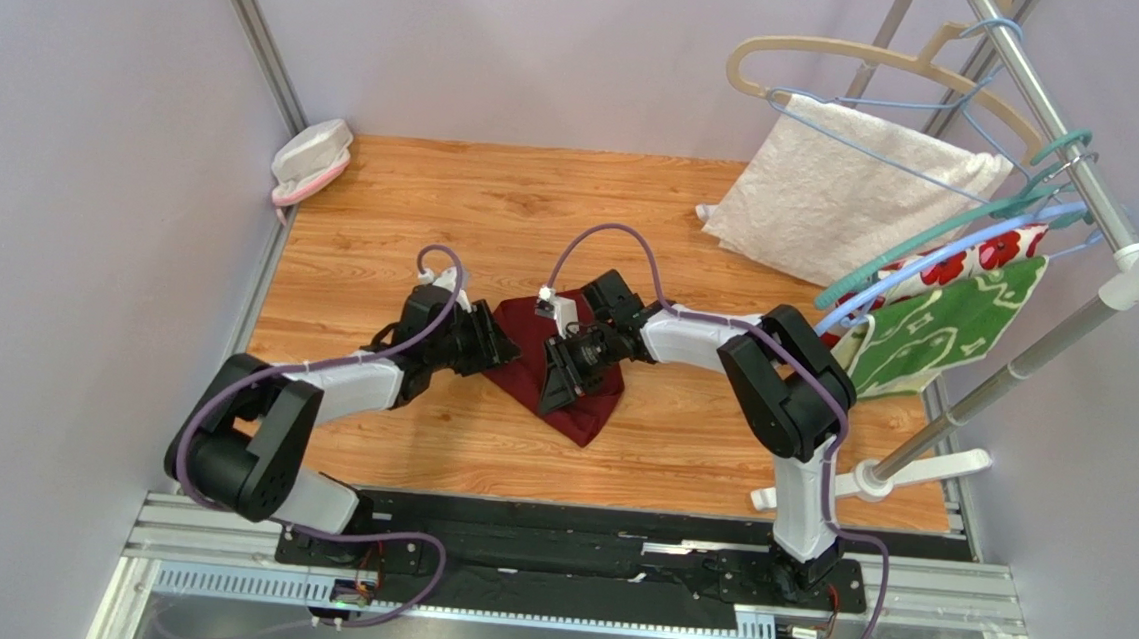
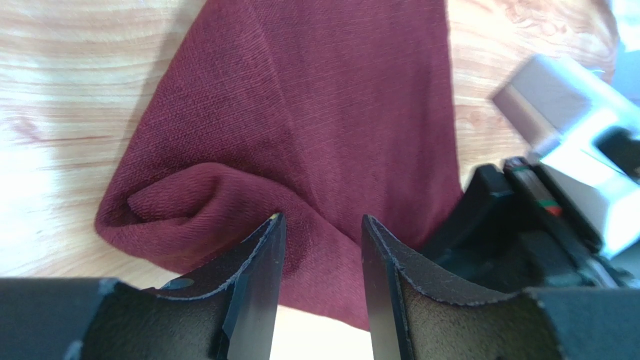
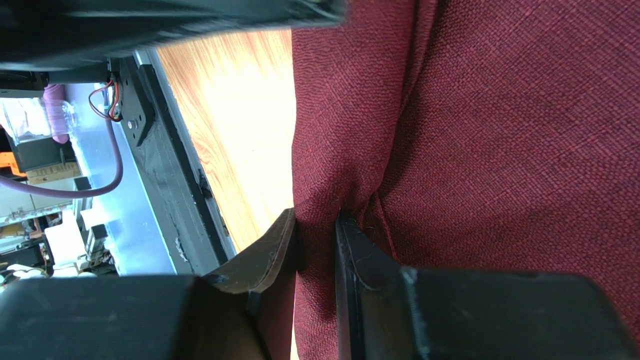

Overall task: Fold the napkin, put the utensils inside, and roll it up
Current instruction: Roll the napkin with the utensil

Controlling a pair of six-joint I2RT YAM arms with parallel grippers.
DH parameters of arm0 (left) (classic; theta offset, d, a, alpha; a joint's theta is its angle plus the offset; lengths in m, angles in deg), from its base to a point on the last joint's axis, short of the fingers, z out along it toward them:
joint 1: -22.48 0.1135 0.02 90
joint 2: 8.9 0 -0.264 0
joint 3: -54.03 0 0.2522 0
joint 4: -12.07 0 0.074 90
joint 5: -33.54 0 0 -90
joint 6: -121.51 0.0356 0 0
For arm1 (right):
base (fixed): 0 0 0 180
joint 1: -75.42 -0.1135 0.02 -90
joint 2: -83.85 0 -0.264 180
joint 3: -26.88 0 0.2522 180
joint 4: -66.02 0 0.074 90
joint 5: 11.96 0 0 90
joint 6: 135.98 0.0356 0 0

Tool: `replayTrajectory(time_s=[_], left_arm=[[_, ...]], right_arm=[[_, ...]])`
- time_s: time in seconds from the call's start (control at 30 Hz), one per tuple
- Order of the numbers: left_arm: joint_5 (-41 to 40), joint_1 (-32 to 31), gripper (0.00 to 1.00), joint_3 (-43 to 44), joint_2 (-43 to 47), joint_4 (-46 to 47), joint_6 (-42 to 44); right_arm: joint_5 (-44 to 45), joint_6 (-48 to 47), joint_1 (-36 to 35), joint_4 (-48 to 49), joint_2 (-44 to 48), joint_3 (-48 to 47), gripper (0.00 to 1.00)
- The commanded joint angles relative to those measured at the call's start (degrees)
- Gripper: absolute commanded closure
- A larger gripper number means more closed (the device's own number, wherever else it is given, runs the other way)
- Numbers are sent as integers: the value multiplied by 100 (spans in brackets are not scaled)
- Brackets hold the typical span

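The dark red napkin [image 1: 595, 406] lies bunched and partly folded on the wooden table [image 1: 434, 190], between the two grippers. My left gripper [image 1: 498, 348] is at the napkin's left edge. In the left wrist view its jaws [image 2: 319, 219] stand apart, with a rounded fold of the napkin [image 2: 300, 112] just beyond the tips. My right gripper [image 1: 556, 387] is over the napkin's middle. In the right wrist view it [image 3: 315, 219] is shut on a pinched fold of the napkin [image 3: 511, 150]. No utensils are in view.
A white textured towel [image 1: 841, 188] hangs on a hanger at the back right. Red and green floral cloths [image 1: 952, 324] hang on the white rack [image 1: 1041, 345] at the right. A pink-and-white object [image 1: 308, 159] sits at the back left corner. The right gripper's body [image 2: 541, 225] is close beside my left fingers.
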Motion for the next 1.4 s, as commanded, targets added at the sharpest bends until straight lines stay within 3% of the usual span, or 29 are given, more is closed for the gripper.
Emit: replayTrajectory(time_s=[0.0,0.17,0.27,0.47,0.7,0.9,1.1,1.37], left_arm=[[292,-35,50,168,-320,822,-132],[274,-35,51,89,-610,796,-132],[274,-35,51,71,-715,691,-132],[300,-35,52,185,-909,497,-88],[326,-35,53,422,-1076,234,-36],[326,-35,53,590,-1146,-48,17],[362,-35,53,616,-1155,-136,17],[379,-35,53,660,-1129,-197,61]], right_arm=[[898,-218,-5,-335,-368,110,80],[1082,-245,-5,-536,-43,48,57],[1240,-254,-5,-729,308,-22,48],[1924,-210,-75,-792,1256,-40,41],[4364,-499,-1032,-502,2022,443,40],[6001,-702,-2052,34,2006,760,40],[6268,-990,-2430,272,1611,611,42],[6189,-1203,-2457,307,1092,479,52]])
